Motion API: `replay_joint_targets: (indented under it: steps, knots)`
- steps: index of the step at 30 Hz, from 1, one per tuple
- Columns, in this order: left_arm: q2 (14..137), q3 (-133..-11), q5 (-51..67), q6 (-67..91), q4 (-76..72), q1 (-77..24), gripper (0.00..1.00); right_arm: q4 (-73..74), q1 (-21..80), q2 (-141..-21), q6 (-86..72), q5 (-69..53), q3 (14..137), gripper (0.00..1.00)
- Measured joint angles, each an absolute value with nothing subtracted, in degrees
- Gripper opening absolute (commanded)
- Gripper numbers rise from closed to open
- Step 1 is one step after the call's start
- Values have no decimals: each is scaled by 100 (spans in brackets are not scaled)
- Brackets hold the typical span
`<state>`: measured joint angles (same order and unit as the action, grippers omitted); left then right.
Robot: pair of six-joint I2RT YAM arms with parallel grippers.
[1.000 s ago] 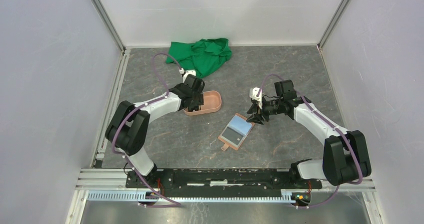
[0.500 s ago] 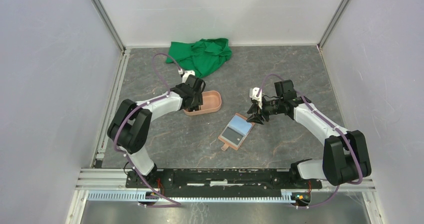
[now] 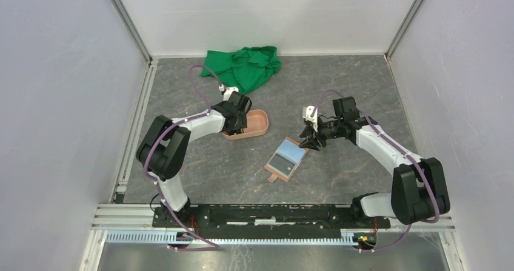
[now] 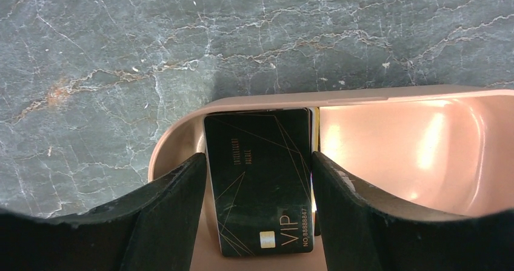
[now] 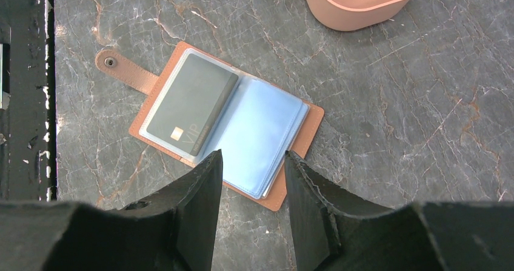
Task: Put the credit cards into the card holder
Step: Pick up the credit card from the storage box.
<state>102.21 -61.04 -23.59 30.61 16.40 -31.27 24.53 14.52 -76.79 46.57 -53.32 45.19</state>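
A tan card holder (image 5: 267, 131) lies open at centre frame, tab pointing upper left, with a dark card (image 5: 191, 104) in its left sleeve. A black VIP card (image 4: 260, 186) sits lower centre.

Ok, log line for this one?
left gripper: closing on black card in tray | right gripper: open over wallet | wallet: open, grey card sleeved

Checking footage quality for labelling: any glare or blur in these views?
Left wrist: strong glare inside the pink tray; print on the black card is readable. Right wrist: card holder sharp, near fingers dark and soft. Top external: even light, small detail lost.
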Motion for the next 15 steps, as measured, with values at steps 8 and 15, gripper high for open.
replay_joint_targets:
  steps: [8,15]
  knots:
    - [10272,-6125,-2353,3063,1640,-3127,60,2453,1452,-7679,4663,-5332,4519,49]
    - [10272,-6156,-2340,3063,1693,-3127,56,2456,1452,-7679,4678,-5332,4517,49]
